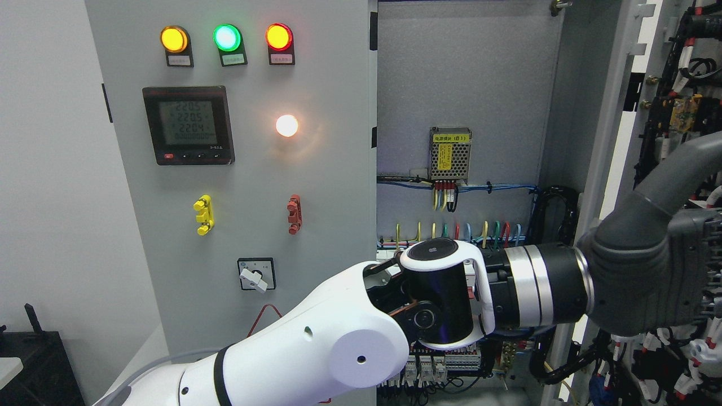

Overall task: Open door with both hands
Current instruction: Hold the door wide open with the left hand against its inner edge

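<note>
Door [615, 169] at right: swung wide, edge-on, cabinet [462, 101] interior exposed. Left hand [660, 270] against door edge, reaching across; finger state impossible to tell. Right hand out of view. Probably stiff sheet steel, hinged, wiring-laden inside: push on bare edge, clear of cables.

- A white left arm [293, 355] comes in from the lower left and reaches across the frame to the right.
- Its dark grey left hand [648, 276] sits at the right edge against the opened door [606, 169]; the fingers are hidden.
- The closed panel [237, 169] at left carries four lit lamps [227, 37] and a digital meter [187, 125].
- Coloured wiring [457, 231] and a power supply [450, 155] show inside the cabinet at centre.
</note>
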`<move>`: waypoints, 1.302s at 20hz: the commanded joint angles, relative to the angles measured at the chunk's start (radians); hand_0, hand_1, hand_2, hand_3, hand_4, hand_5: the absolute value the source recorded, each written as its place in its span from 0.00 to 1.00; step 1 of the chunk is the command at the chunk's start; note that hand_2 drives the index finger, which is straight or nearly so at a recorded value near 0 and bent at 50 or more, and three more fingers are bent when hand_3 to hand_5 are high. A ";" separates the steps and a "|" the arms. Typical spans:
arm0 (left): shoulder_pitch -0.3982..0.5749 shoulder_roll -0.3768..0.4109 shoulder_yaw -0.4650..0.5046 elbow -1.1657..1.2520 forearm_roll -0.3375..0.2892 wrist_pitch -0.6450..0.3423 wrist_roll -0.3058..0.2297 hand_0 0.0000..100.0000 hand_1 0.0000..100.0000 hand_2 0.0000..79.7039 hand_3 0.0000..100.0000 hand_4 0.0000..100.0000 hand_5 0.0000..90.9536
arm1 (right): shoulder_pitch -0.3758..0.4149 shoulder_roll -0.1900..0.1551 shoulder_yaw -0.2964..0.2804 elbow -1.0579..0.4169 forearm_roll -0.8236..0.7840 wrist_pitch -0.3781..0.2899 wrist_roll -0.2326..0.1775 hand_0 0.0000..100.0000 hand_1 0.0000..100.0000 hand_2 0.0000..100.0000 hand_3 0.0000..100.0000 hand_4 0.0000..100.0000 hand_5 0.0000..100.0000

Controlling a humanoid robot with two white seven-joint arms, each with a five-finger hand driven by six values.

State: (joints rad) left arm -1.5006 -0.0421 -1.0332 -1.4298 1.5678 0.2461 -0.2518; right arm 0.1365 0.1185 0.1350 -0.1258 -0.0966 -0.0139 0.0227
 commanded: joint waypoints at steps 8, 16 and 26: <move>0.000 -0.036 -0.050 0.095 0.012 -0.017 0.052 0.00 0.00 0.00 0.00 0.04 0.00 | 0.000 0.000 0.000 0.000 0.000 -0.001 0.000 0.00 0.00 0.00 0.00 0.00 0.00; 0.002 -0.036 -0.051 0.097 0.011 -0.025 0.088 0.00 0.00 0.00 0.00 0.04 0.00 | 0.000 0.001 0.000 0.000 0.000 0.000 0.000 0.00 0.00 0.00 0.00 0.00 0.00; 0.002 -0.035 -0.042 0.086 0.011 -0.014 0.066 0.00 0.00 0.00 0.00 0.04 0.00 | 0.000 0.000 0.000 0.000 0.000 0.000 0.000 0.00 0.00 0.00 0.00 0.00 0.00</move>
State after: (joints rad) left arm -1.4987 -0.0744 -1.0781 -1.3481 1.5791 0.2165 -0.1671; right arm 0.1365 0.1185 0.1350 -0.1257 -0.0966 -0.0153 0.0227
